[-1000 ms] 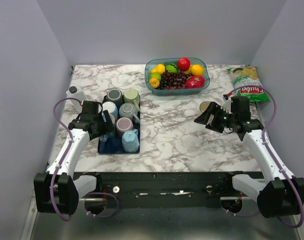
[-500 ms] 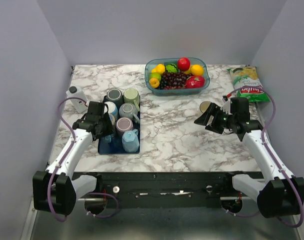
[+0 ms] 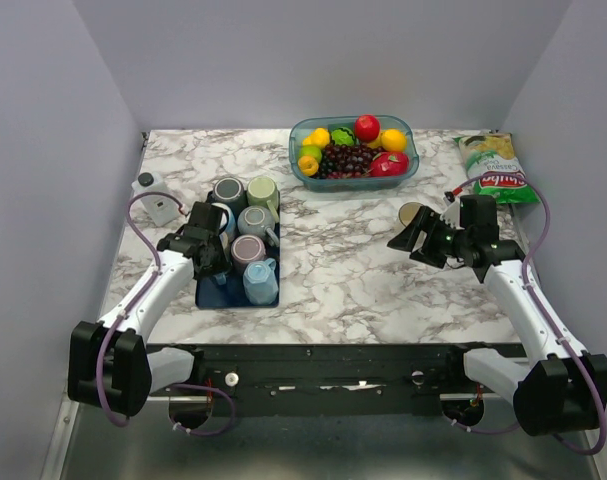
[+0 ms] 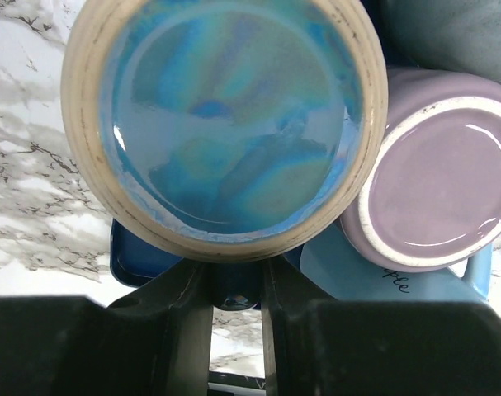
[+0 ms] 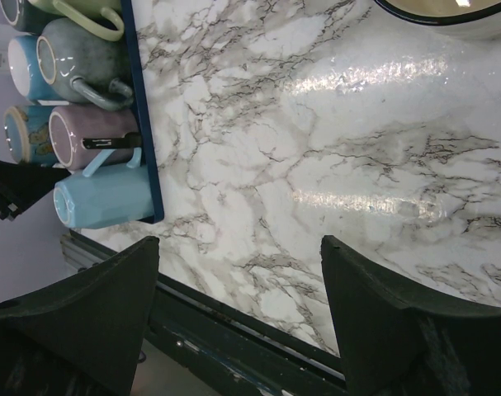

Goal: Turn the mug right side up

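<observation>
Overhead plus wrist close-ups — all share tray (image 3: 211,293).

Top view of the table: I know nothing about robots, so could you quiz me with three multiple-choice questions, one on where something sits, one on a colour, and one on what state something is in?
1. Where is the fruit bowl?
A. At the far edge of the table, near the middle.
B. On the mug tray.
C. Beside the left arm's base.

2. What colour is the tray under the mugs?
A. Red.
B. Dark blue.
C. White.

3. What state is the right gripper in?
A. Open, holding nothing.
B. Shut on a mug.
C. Shut on the chips bag.

Answers:
1 A: the bowl sits at the back, beyond the tray.
2 B: bare dark blue shows at the tray's near corner.
3 A: its wrist view shows the jaws wide apart over bare marble.
</observation>
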Motion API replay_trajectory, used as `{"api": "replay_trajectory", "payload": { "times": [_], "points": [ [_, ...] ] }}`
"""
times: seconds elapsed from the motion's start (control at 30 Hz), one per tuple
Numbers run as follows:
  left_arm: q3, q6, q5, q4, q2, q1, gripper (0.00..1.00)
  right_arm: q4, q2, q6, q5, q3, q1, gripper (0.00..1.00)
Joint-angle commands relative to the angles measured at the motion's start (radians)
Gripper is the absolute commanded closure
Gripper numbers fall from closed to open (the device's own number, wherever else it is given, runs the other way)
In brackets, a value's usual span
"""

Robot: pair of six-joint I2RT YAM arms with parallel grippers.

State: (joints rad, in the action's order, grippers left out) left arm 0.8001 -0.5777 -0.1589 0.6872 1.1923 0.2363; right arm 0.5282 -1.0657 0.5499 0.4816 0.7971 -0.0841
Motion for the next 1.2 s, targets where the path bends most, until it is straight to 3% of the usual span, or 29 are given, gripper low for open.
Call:
{"api": "replay_trajectory", "payload": {
  "times": [0.0, 0.13, 0.2, 0.57, 0.67, 0.73, 0.93, 1.17],
  "points": [
    [0.042, -0.017, -0.074, 0.014, 0.007, 0.000, 1.00, -0.016, 0.004, 0.002, 0.014, -0.015, -0.003, 0.15],
    [0.074, -0.022, -0.083, 0.057, -0.006, 0.006, 1.00, -0.016, 0.010, -0.007, 0.014, -0.015, -0.003, 0.11],
    [0.111, -0.022, -0.083, 0.101, -0.029, 0.008, 1.00, 0.007, 0.026, 0.001, -0.027, -0.006, -0.003, 0.00],
    [0.413, -0.036, -0.033, 0.366, -0.131, 0.055, 1.00, -0.007, 0.085, 0.001, 0.063, 0.034, -0.003, 0.01],
    [0.526, -0.042, 0.019, 0.388, -0.135, 0.077, 1.00, -0.060, 0.124, 0.051, 0.109, 0.014, -0.003, 0.05],
    [0.580, -0.047, 0.074, 0.380, -0.128, 0.098, 1.00, -0.138, 0.168, 0.088, 0.127, -0.019, -0.002, 0.09],
    [0.761, -0.079, 0.159, 0.309, -0.073, 0.166, 1.00, -0.374, 0.220, 0.254, 0.259, -0.053, -0.003, 0.08],
    [0.824, -0.261, 0.387, -0.001, 0.019, 0.224, 1.00, -0.600, 0.201, 0.493, 0.304, -0.032, -0.014, 0.03]
  ]
}}
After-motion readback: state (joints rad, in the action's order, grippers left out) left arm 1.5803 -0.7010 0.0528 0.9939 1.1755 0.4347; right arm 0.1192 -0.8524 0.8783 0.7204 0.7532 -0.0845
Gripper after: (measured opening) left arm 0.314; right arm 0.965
